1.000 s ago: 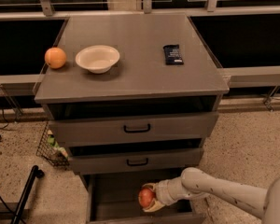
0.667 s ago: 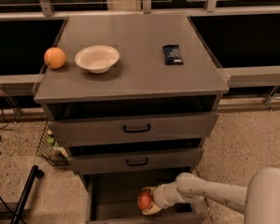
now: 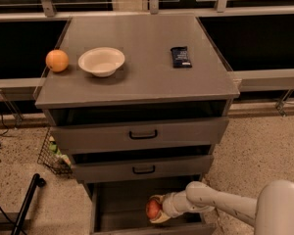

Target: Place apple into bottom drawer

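Far left, low down: black pole [image 3: 27, 202] slanting across the speckled floor [image 3: 255, 146]. Just right of it, wire basket [image 3: 51, 155] tucked against the cabinet's left side, with something green and white inside, too small to identify.

On the grey cabinet top [image 3: 147, 84], 3 things in a loose row:
- Nearest the left edge, plain orange [image 3: 57, 60], round and resting on the surface.
- Just beside it but not touching, white bowl [image 3: 101, 61], upright.
- Well apart to the right, dark snack packet [image 3: 181, 57], lying flat, near the back half of the top.

Below the top, 3 dark grey drawers stacked:
- Top drawer [image 3: 186, 131] out a little, with a black handle at the centre and a dark gap showing above its front.
- Middle drawer [image 3: 181, 166] also out a little, with a black handle at the centre.
- Bottom drawer [image 3: 117, 199] pulled out farthest, its plain grey interior open to view.

Inside the bottom drawer, toward its right half: apple [image 3: 153, 208], red with a paler patch, clasped in the gripper [image 3: 156, 210]. Pale fingers [image 3: 159, 220] closed on the fruit from above and below. Contact with the drawer floor impossible to judge.

Further right, white arm [image 3: 220, 205] reaching in from the lower right corner, crossing the drawer's right side, with a broad rounded segment at the frame edge.
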Robot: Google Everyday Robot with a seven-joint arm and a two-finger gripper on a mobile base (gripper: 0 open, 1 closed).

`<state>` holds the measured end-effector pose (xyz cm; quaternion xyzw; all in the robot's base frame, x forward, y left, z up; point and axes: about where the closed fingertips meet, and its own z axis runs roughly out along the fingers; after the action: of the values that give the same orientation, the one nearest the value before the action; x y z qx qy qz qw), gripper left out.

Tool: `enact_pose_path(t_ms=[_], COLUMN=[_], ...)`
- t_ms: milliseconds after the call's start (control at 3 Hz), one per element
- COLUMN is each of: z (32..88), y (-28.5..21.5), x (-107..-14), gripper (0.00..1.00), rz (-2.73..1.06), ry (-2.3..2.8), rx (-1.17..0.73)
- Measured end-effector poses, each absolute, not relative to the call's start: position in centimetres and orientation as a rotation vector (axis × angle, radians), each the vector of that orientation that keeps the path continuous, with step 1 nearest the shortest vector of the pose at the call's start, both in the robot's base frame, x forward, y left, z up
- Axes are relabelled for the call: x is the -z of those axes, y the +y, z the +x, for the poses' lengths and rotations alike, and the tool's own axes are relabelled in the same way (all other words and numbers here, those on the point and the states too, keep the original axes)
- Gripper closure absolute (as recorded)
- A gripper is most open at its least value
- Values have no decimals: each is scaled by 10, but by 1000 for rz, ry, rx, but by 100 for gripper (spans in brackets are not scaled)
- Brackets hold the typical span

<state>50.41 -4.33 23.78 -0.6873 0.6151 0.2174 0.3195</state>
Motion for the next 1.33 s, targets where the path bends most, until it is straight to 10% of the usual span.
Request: enact_pose_path(t_ms=[1333], z=[560], y=[-62], x=[-153], gripper=[100], rz=[-1690], ry=[1734], rx=[-667])
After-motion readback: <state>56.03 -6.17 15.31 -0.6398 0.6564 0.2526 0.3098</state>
